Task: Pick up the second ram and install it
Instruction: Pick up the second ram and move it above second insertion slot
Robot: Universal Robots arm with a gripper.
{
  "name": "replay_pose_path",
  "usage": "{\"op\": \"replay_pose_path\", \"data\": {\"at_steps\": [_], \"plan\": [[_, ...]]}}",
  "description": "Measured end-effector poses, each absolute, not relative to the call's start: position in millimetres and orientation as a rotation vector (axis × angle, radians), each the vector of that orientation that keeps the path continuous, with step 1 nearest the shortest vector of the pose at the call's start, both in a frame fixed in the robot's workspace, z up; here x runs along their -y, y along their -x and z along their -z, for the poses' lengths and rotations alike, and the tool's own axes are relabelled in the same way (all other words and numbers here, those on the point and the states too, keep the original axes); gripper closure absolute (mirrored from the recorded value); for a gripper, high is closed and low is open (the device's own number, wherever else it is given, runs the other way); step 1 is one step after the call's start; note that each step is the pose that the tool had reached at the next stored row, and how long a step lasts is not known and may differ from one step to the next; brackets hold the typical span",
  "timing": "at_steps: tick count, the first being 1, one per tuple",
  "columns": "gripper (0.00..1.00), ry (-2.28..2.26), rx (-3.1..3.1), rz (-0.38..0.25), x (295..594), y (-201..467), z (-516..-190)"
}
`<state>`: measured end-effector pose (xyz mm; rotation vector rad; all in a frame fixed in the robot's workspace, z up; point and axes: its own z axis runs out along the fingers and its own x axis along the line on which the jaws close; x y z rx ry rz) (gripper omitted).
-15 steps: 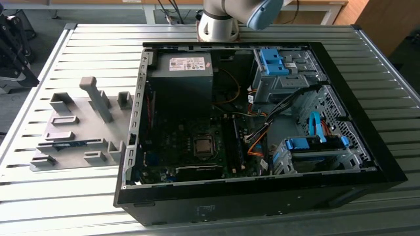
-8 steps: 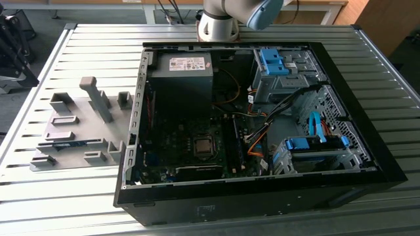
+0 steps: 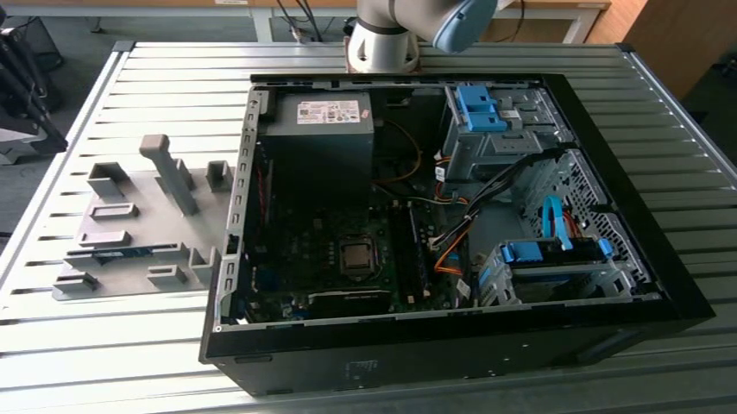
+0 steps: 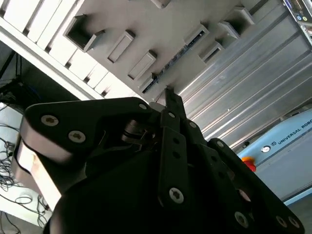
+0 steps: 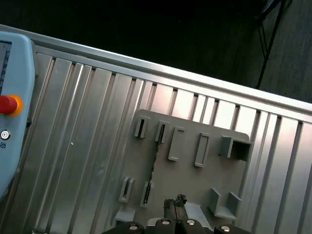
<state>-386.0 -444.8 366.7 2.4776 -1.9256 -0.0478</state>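
One gripper (image 5: 174, 204): hanging over the grey fixture (image 3: 144, 191) — jaws pressing together, gripping nothing.
Wrist: pointing downward.
Fixture slot: holding second ram (image 3: 121, 253) — exterior view's left.

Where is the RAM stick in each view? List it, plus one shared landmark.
Exterior view: RAM stick in the grey fixture plate, on the exterior view's left.
Second wrist view: RAM stick on edge along the plate.
First wrist view: RAM stick across the plate.
Shared landmark: the grey fixture plate.

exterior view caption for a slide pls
Open black computer case on slatted metal table; thin blue-green ram stick in grey fixture plate beside it.
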Motion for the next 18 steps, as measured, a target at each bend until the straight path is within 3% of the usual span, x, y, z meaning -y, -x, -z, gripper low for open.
{"op": "replay_pose_path", "data": {"at_steps": [18], "plan": [[0.89,-2.711,1.571,0.046,444.9,386.0,-365.2]]}}
